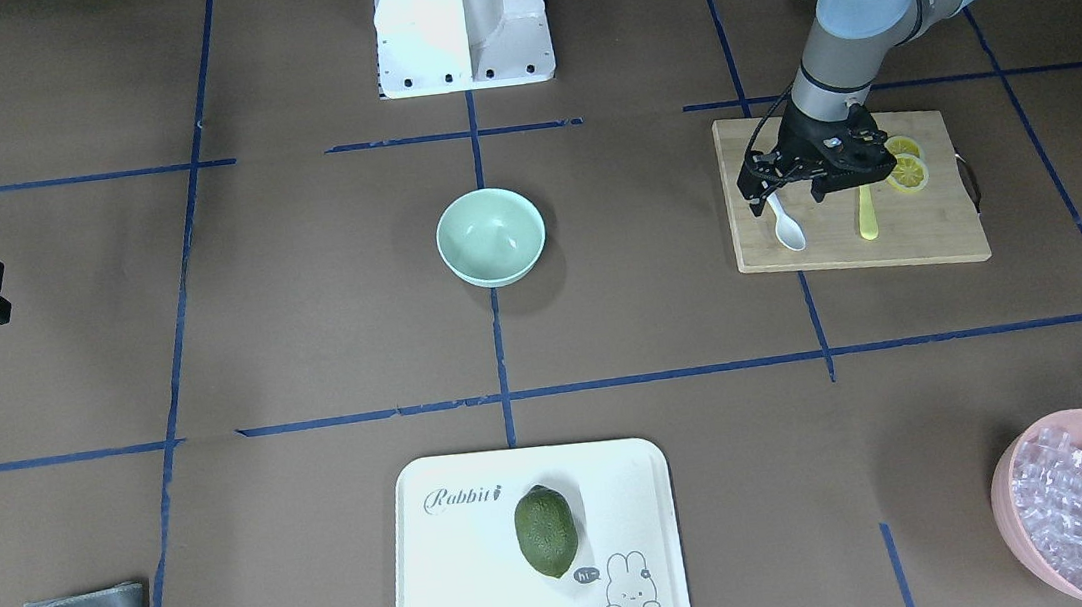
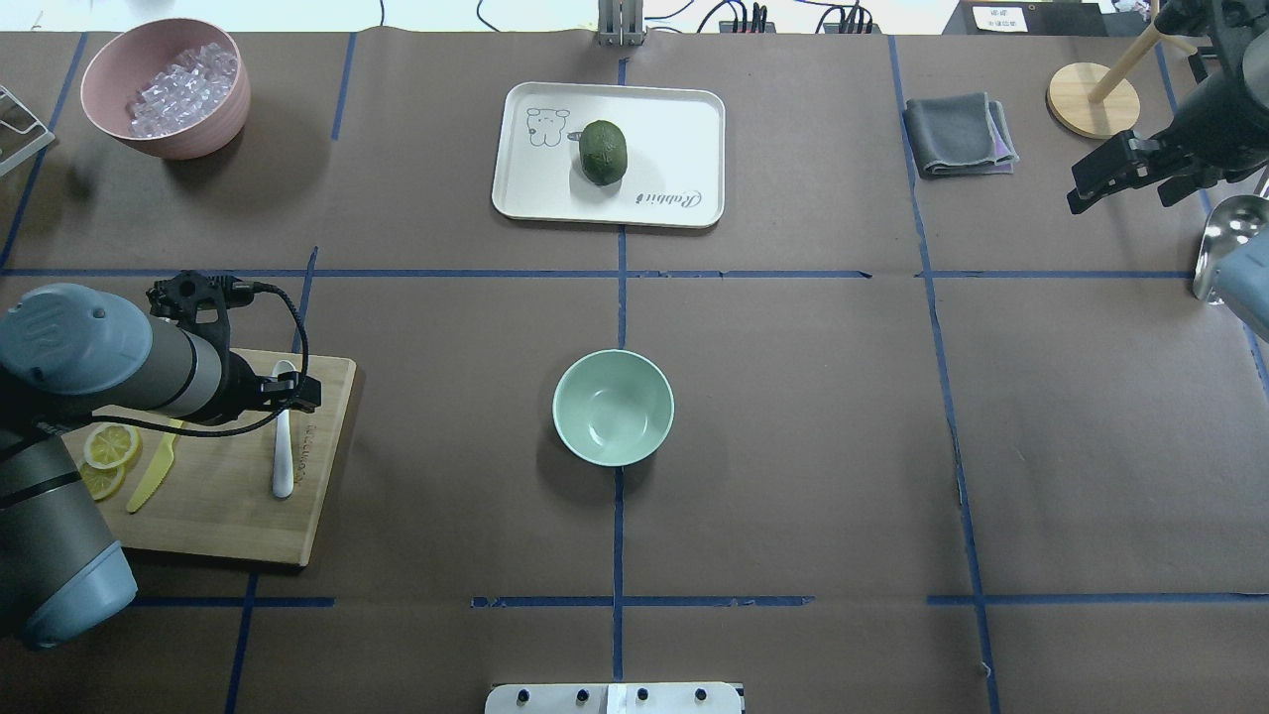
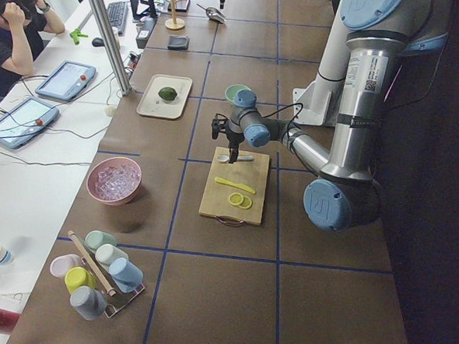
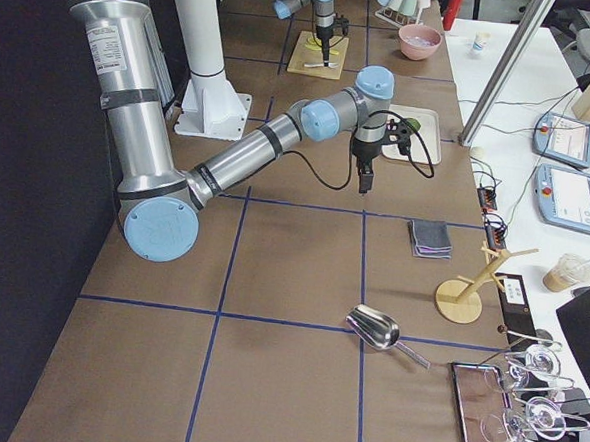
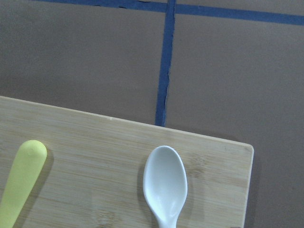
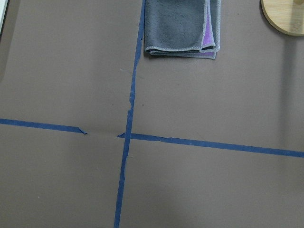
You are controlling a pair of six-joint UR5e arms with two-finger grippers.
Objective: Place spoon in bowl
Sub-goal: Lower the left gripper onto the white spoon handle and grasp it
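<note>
The white spoon (image 1: 787, 227) lies on the wooden cutting board (image 1: 906, 240) at my left, next to the yellow knife (image 1: 866, 214). In the overhead view the spoon (image 2: 284, 451) points along the board's inner edge. My left gripper (image 1: 787, 200) is low over the spoon's handle, open, with a finger on each side of it. The left wrist view shows only the spoon's scoop (image 5: 165, 183), no fingers. The mint-green bowl (image 1: 491, 236) stands empty at the table's middle (image 2: 613, 407). My right gripper (image 2: 1120, 198) is open and empty, far off at the right side.
Lemon slices (image 1: 907, 166) lie on the board. A white tray (image 2: 674, 129) with a green fruit (image 2: 604, 152) is at the far middle. A pink bowl (image 2: 188, 139) of clear cubes, a grey cloth (image 2: 957, 134), a wooden stand (image 2: 1091, 99) and a metal scoop (image 2: 1224, 238) sit near the edges.
</note>
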